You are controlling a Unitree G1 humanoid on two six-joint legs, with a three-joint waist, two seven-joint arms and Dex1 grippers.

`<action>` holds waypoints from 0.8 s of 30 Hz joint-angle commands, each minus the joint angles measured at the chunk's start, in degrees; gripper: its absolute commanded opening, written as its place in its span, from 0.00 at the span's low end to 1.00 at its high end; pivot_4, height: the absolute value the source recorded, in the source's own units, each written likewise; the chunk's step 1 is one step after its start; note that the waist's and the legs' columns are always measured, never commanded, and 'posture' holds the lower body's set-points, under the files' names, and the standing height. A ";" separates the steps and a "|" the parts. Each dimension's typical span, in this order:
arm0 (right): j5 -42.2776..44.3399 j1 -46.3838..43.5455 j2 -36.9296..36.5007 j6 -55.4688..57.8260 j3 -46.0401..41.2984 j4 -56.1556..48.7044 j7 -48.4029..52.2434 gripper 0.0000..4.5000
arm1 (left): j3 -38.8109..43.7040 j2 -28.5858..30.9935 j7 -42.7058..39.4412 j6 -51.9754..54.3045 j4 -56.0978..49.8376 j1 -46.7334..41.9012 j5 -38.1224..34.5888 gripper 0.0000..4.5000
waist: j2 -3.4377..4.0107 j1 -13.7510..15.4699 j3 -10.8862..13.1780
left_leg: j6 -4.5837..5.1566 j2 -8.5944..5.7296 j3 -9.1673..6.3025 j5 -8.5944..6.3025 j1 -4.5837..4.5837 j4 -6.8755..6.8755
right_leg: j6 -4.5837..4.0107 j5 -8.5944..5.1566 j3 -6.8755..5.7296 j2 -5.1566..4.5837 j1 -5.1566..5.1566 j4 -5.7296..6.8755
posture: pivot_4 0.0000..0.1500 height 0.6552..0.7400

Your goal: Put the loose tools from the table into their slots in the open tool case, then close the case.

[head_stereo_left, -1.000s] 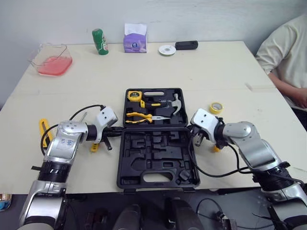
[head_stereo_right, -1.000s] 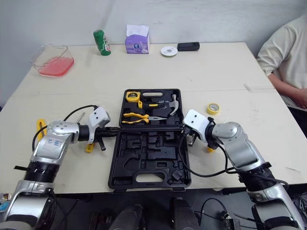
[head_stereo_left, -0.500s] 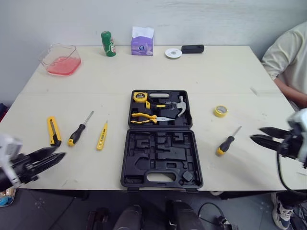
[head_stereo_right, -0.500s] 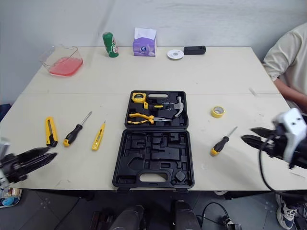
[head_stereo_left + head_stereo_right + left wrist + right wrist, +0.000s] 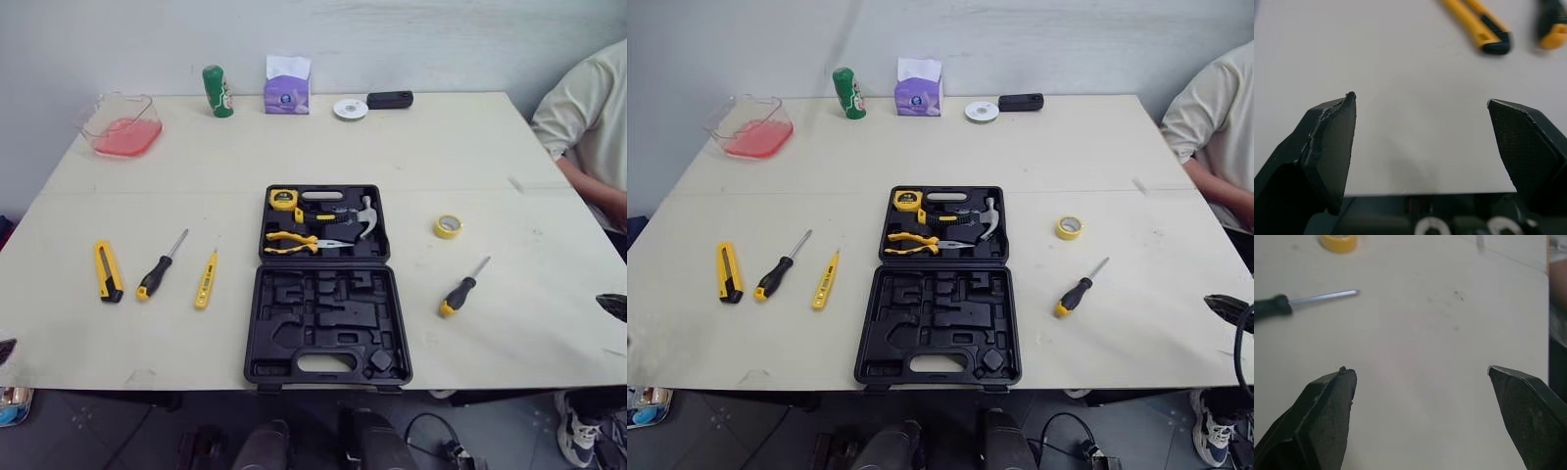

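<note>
The tool case (image 5: 328, 338) lies open in the middle of the tabletop (image 5: 441, 147), its near half showing bare moulded slots; the far half holds a tape measure (image 5: 284, 199), pliers (image 5: 294, 240) and a hammer (image 5: 364, 215). To the case's left lie three loose tools side by side, apart from one another: a utility knife (image 5: 107, 271), a black-and-yellow screwdriver (image 5: 157, 274) and a yellow tester screwdriver (image 5: 205, 280). To the case's right lies a second screwdriver (image 5: 460, 292), with a roll of yellow tape (image 5: 448, 226) just beyond it. The left gripper (image 5: 1421, 100) hangs over the tabletop's near edge, fingers spread wide and holding nothing, the knife ahead of it; the right gripper (image 5: 1419, 369) hangs above bare tabletop near the second screwdriver, fingers likewise spread wide and empty.
</note>
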 commanded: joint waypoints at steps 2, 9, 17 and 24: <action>9.04 -4.41 1.62 7.54 2.76 -12.48 -2.60 0.99 | -5.91 -1.71 5.27 6.45 -12.23 -2.19 -2.79 1.00 | -0.03 0.01 0.02 | -0.06 0.03 0.02 -0.01 -0.04 -0.01 | 0.00 0.00 -0.03 0.02 -0.08 0.04 | 1.00 1.00; 25.04 -16.85 3.86 19.37 10.59 -26.61 -9.67 0.99 | -14.92 -3.73 19.52 22.05 -23.15 -12.79 -4.45 1.00 | -0.06 0.08 0.02 | -0.10 0.02 0.06 -0.01 -0.05 0.04 | 0.02 0.01 -0.03 0.03 -0.10 0.09 | 1.00 1.00; 34.69 -39.32 16.20 22.01 31.62 -31.98 -16.50 0.99 | -25.43 -4.28 25.89 28.78 -18.99 -24.62 -2.13 1.00 | -0.16 -1.03 0.05 | -0.62 0.03 -0.01 0.27 -0.11 -0.03 | 0.02 0.01 -0.10 0.12 -0.24 0.18 | 1.00 1.00; 30.31 -44.54 16.94 17.95 41.60 -30.53 -11.06 0.99 | -31.92 -2.31 27.29 27.76 -10.81 -29.34 2.23 1.00 | -0.40 -1.05 0.00 | -0.57 0.01 -0.08 0.24 -0.34 0.09 | 0.07 0.04 -0.12 0.10 -0.25 0.10 | 1.00 1.00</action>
